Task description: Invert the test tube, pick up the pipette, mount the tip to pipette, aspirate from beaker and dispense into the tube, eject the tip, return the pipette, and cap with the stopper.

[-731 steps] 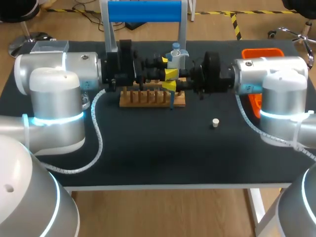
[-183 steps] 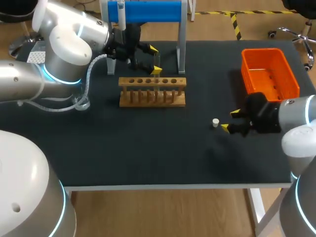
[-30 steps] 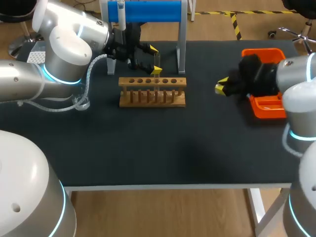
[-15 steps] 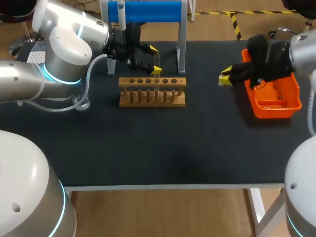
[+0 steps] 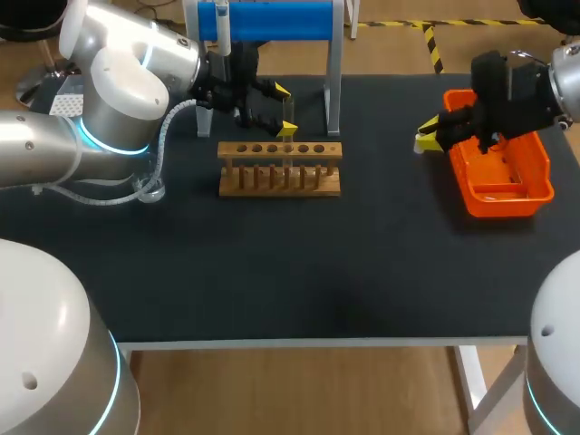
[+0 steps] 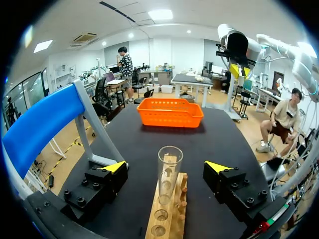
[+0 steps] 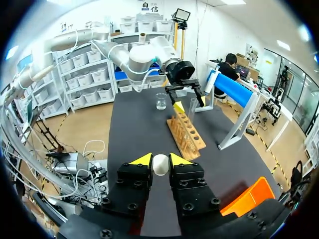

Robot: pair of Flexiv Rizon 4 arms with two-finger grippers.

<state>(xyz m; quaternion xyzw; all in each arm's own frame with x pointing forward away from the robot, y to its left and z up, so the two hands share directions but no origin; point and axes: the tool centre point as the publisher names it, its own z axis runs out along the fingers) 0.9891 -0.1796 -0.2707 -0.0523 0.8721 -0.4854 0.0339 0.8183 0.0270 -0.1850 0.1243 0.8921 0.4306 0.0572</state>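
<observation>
A clear test tube (image 6: 168,172) stands upright, mouth up, in the wooden rack (image 5: 279,172) (image 6: 167,221). My left gripper (image 5: 285,110) (image 6: 167,167) is open, with one finger on each side of the tube and both well apart from it. My right gripper (image 5: 428,135) (image 7: 160,160) hangs above the table by the left rim of the orange bin. It is shut on a small white stopper (image 7: 160,166), which shows as a pale speck (image 5: 419,146) under the yellow tips in the head view. A glass beaker (image 5: 152,190) (image 7: 160,101) sits left of the rack.
The orange bin (image 5: 507,195) (image 6: 170,112) stands at the table's right side, under my right arm. A blue-topped stand (image 5: 263,20) (image 6: 40,119) rises behind the rack, close to my left gripper. A cable loops by the beaker.
My right gripper has lifted and swung back and to the right with the stopper, towards the bin's far end. Since I picked up the stopper, the left arm and the tube have stayed put.
</observation>
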